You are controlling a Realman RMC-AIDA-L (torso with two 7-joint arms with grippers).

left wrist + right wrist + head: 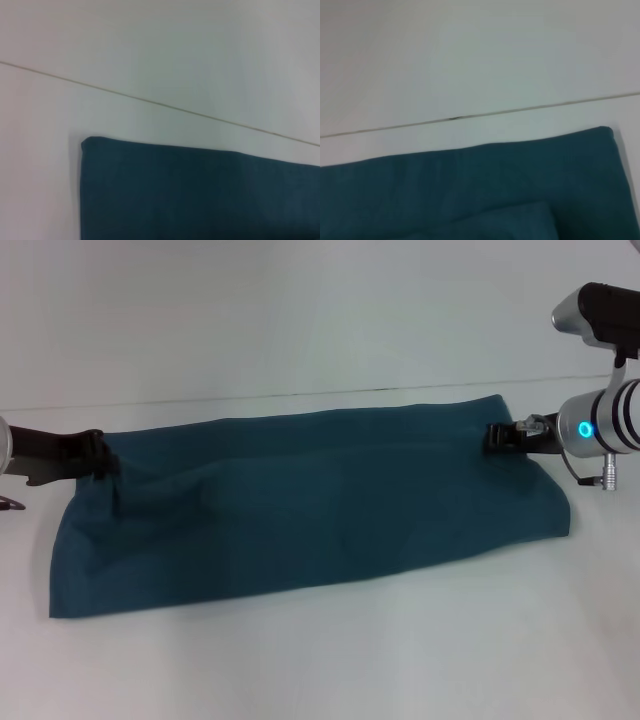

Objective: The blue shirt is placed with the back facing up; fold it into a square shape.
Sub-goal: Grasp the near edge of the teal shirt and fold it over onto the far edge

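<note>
The left tool (103, 462) seems clamped on one end and the right tool (497, 437) is at the opposite end of the folded blue shirt (320, 510), though whether it is firmly shut can't be told.

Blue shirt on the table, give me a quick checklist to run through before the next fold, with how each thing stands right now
1. Blue shirt already folded into a long band across the white table: ok.
2. Left gripper at the shirt's left end, far edge: ok.
3. Right gripper at the right end, far edge: ok.
4. Both grippers firmly shut on cloth: cannot tell.
5. Cloth lying flat: not ok, wrinkles bunch beside the left gripper.
6. Near edge straight: not ok, it runs slanted.
</note>
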